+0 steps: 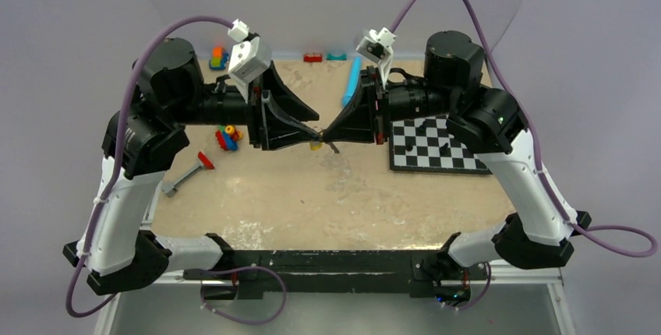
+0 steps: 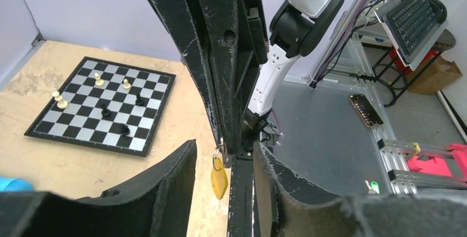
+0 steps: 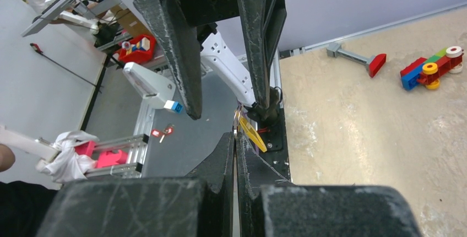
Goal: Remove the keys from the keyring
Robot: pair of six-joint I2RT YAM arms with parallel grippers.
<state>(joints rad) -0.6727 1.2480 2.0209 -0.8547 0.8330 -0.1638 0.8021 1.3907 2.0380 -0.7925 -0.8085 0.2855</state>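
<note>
A yellow key [image 2: 218,177] tag hangs from a thin silver keyring [image 2: 218,150] above the table's middle. It also shows in the top view [image 1: 315,146] and in the right wrist view [image 3: 252,134]. My right gripper [image 3: 235,136] is shut, its tips pinching the keyring [image 3: 235,127]. In the top view it [image 1: 327,134] meets the left gripper tip to tip. My left gripper [image 2: 224,147] is open, with one finger on each side of the hanging tag and neither touching it. It also shows in the top view [image 1: 314,131]. A key's blade shows in the top view.
A chessboard [image 1: 436,144] with several pieces lies at the right. A light-blue cylinder [image 1: 352,82] lies behind the grippers. Toy blocks [image 1: 227,137] and a grey tool with a red head [image 1: 187,175] lie at the left. More small blocks [image 1: 314,57] lie along the back edge.
</note>
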